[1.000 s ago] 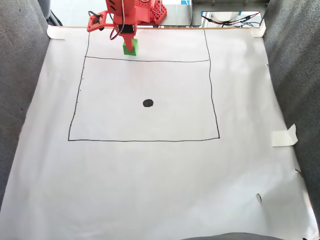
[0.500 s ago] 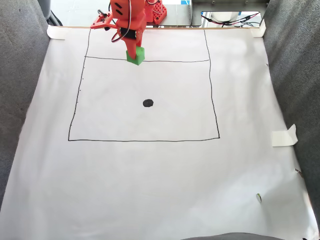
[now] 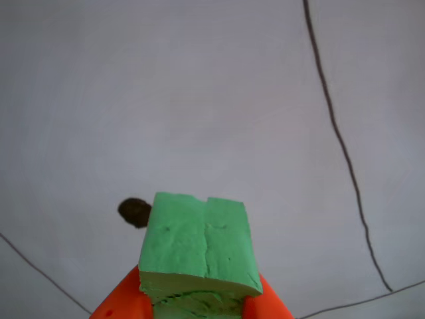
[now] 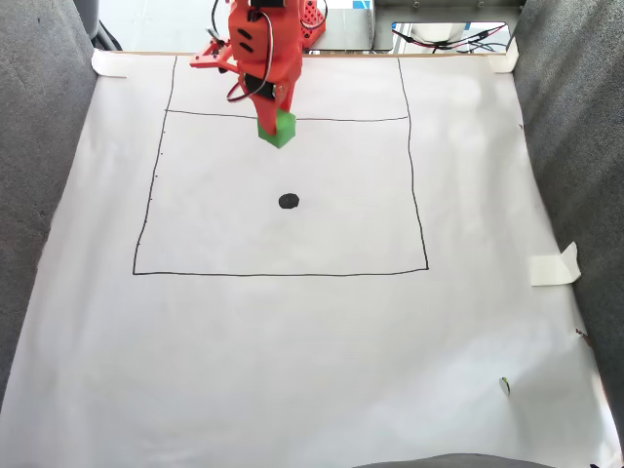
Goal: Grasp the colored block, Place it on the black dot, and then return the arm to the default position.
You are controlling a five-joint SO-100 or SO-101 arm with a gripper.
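In the other view the dot (image 3: 134, 212), a smudged dark oval, peeks out left of the block (image 3: 198, 246), a rough, cracked green foam cube clamped in the orange gripper (image 3: 196, 307). Carry it level until it covers the dot, then lower onto the paper (image 4: 292, 341).

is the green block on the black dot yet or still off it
Off it. In the fixed view the green block sits clamped in the orange hand, short of the black dot, with bare white paper between them.
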